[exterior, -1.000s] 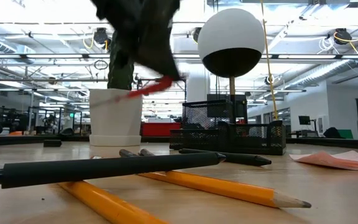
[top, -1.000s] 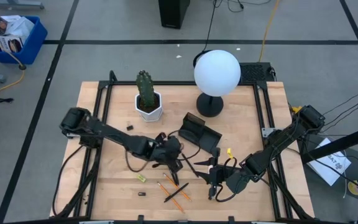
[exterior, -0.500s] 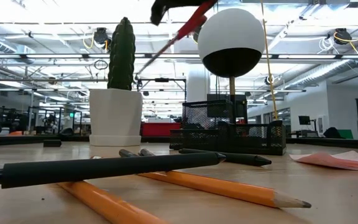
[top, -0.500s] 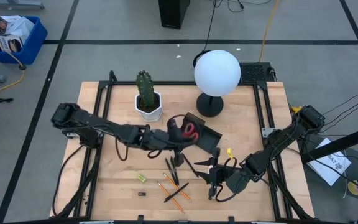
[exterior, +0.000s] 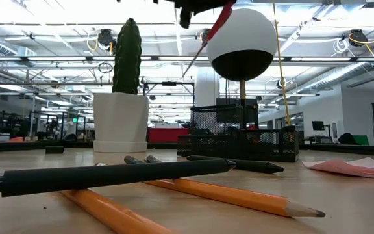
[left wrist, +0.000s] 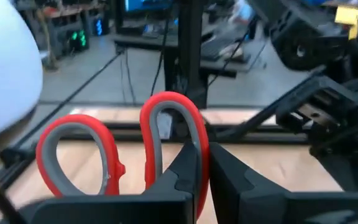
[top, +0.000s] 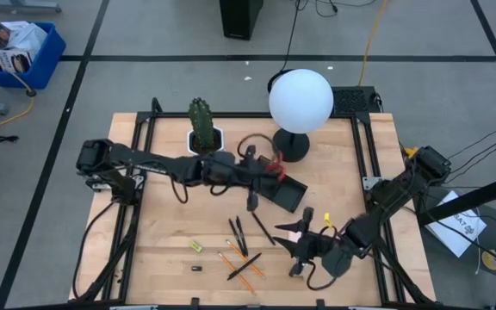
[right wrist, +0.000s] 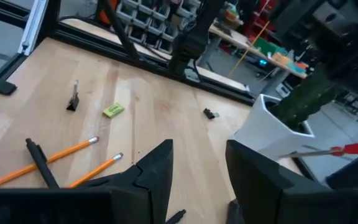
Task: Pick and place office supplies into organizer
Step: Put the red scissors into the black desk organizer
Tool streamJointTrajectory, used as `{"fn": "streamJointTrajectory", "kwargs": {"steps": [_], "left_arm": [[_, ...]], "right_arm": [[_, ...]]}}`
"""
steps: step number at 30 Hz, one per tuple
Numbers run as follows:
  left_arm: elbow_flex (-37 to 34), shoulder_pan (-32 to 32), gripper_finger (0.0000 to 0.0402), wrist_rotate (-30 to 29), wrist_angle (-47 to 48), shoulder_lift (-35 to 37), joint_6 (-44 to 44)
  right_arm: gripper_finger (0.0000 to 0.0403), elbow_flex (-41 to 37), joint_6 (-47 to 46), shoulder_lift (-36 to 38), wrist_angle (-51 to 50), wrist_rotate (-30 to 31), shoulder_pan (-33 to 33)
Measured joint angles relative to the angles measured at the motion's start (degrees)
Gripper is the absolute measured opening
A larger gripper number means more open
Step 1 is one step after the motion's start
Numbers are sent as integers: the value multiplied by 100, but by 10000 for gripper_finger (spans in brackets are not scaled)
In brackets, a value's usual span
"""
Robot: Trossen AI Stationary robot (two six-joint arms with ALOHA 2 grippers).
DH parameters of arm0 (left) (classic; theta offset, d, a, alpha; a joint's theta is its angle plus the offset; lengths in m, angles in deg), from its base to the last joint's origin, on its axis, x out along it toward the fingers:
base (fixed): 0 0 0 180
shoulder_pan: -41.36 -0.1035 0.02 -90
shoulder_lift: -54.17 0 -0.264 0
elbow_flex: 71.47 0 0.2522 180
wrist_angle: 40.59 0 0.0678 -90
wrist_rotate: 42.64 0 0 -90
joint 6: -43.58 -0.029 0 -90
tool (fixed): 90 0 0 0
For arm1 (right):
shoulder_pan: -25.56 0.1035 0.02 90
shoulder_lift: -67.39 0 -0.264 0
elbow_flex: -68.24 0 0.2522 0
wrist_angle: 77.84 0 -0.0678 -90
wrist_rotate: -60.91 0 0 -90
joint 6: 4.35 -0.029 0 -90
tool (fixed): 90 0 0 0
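Note:
My left gripper (top: 263, 169) is shut on the red-handled scissors (left wrist: 104, 155), up in the air by the far left corner of the black organizer (top: 288, 193). In the low view the scissors (exterior: 206, 39) slant, red handles up, blades down. Orange pencils (top: 244, 269) and black pens (top: 239, 232) lie flat on the table nearer the front. A small yellow piece (top: 195, 246) and a tiny black clip (top: 196, 268) lie to their left. My right gripper (right wrist: 197, 168) is open, hovering at the near right with nothing between its fingers. My left gripper pinches one red handle loop of the scissors (left wrist: 194, 140) between its two fingers (left wrist: 188, 177). The fingers come about level, from the table's left. The scissors are lifted clear of the table, handles by the fingers and blades (exterior: 193, 55) slanting downward.
A white pot with a cactus (top: 203, 138) stands just behind the left arm. A lamp with a white globe (top: 300, 100) stands at the far middle, close to the organizer. A pink sheet (exterior: 349, 166) lies at the right in the low view.
My left gripper has risen and gone toward the table's far edge and a little right, to the organizer, rolling its wrist. The scissors went with it, staying clear of the table, and their handles have swung upward.

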Motion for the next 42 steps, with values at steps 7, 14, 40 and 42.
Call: {"fn": "streamJointTrajectory", "kwargs": {"steps": [7, 14, 40, 42], "left_arm": [[-716, -551, 22, 1399, -1498, -4, 300], [-1526, -729, 22, 3367, -3308, 0, 1158], [-1962, 300, 22, 5676, -4402, -2, 1926], [-1962, 300, 24, 5639, -4275, -2, 1928]], "right_arm": [[144, 0, -88, 0, -11, 1044, 228], [144, -113, -280, 0, -54, 1738, 220], [144, -1178, 1686, 37, 3524, -2159, -996], [144, -1178, 1577, 37, 3543, -2416, -1155]]}}
